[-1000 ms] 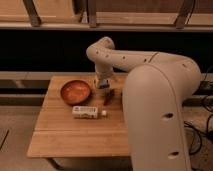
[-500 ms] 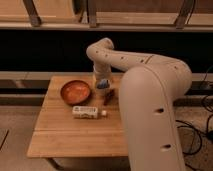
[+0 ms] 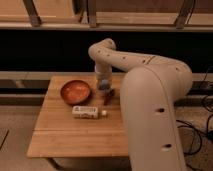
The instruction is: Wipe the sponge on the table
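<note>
White arm's claw (image 3: 103, 90) points down over far part of light-brown wooden plank desk (image 3: 75, 134), clenched on small light-blue soft sponge (image 3: 103, 85). Round orange bowl (image 3: 75, 92) just left of claw in view; white oblong bottle (image 3: 85, 112) lies in front of claw, nearer camera.

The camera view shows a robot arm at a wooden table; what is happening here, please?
The robot's single arm reaches down over the far side of the table. Its gripper is shut on the sponge, just right of the orange bowl. A white bottle lies on its side nearer the front, untouched. Whether the sponge presses on the wood, I cannot tell.
</note>
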